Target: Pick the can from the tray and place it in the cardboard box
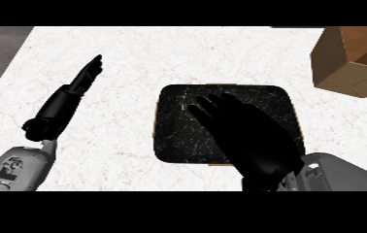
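Note:
A black tray (176,130) with a thin tan rim lies at the counter's middle. My right hand (243,132) hovers over its right half, fingers stretched out toward the upper left, open. No can shows in the head view; the hand covers much of the tray and may hide it. The brown cardboard box (342,62) stands at the far right edge, partly cut off. My left hand (84,79) rests at the left with straight fingers pointing up, well apart from the tray.
The white marbled counter (179,57) stretches behind and to the left of the tray. A grey strip borders the counter at the upper left corner.

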Robot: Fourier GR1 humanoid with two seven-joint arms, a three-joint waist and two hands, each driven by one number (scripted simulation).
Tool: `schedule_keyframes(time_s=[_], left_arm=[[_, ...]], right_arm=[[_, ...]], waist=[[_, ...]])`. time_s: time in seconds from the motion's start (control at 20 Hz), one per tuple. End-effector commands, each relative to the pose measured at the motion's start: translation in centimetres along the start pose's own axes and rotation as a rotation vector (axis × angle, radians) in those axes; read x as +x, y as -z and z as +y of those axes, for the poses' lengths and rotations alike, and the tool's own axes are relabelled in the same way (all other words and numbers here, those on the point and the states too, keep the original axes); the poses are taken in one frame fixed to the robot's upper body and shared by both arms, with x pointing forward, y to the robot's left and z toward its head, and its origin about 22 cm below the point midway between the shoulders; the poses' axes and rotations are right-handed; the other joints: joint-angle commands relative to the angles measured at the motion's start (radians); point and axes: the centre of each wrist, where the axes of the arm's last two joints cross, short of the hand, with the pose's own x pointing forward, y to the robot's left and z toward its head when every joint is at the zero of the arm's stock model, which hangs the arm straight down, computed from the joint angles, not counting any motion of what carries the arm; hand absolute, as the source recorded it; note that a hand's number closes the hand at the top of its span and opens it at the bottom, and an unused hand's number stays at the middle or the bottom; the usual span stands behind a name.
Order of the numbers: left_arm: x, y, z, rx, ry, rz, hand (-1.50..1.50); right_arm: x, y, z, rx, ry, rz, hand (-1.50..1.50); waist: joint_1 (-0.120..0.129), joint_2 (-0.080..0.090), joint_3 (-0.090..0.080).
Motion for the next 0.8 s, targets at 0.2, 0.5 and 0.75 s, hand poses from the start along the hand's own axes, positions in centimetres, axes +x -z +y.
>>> schedule_keyframes(time_s=[0.2,0.5,0.75], left_arm=[[0.2,0.5,-0.8,0.018,0.011,0.005,0.00],[0.3,0.2,0.3,0.000,-0.013,0.004,0.00],[-0.5,-0.1,0.0,0.016,-0.008,0.004,0.00]], right_arm=[[1.0,0.7,1.3,-0.018,-0.064,0.093,-1.50],[-0.1,3.4,3.3,0.008,-0.105,0.135,-1.50],[-1.1,2.9,4.9,0.014,-0.117,0.168,-1.50]], waist=[[-0.004,0.000,0.001],[0.000,0.002,0.001],[-0.005,0.001,0.001]])
